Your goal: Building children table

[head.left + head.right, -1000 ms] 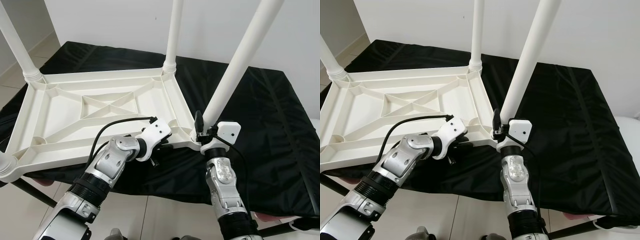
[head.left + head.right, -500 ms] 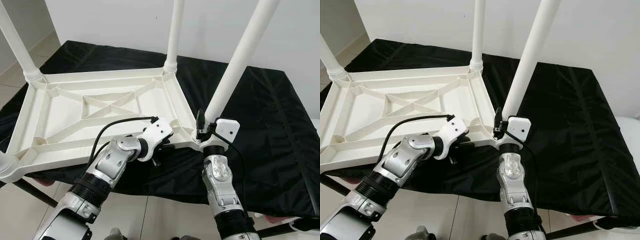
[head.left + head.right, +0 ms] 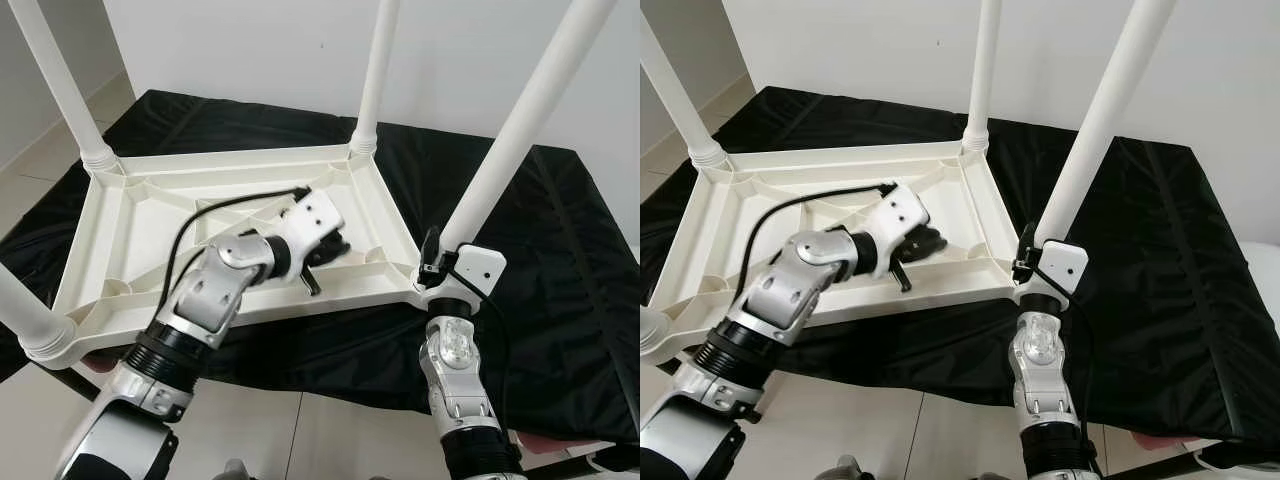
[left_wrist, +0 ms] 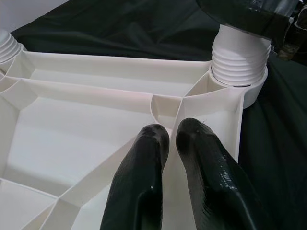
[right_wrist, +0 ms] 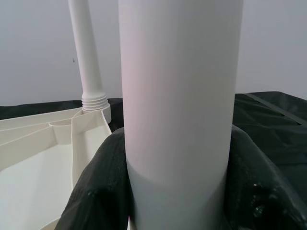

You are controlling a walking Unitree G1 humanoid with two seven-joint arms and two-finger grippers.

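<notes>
Now the left gripper is up over the ribs while the right keeps the leg

Right, my left gripper (image 3: 318,262) has come up from under the near rim and sits over the underside of the upturned tabletop (image 3: 140,240), centre of the frame. Wrist view says the two black fingers (image 4: 144,172) are nearly together, with nothing between them. My right gripper (image 3: 436,262) is still wrapped around the near-right leg (image 3: 510,130) just above its socket, lower right of centre; fingers closed round the white tube, as the right wrist view confirms.

All four legs stand up now: far-left leg (image 3: 62,85) at upper left, far-right leg (image 3: 372,75) at top centre, near-left leg (image 3: 20,300) at the lower left edge. The tabletop lies upside down on the black-covered bench (image 3: 560,240).

My read: the legs are seated, and the left gripper moves empty over the top while the right finishes tightening. Flipping comes after.
</notes>
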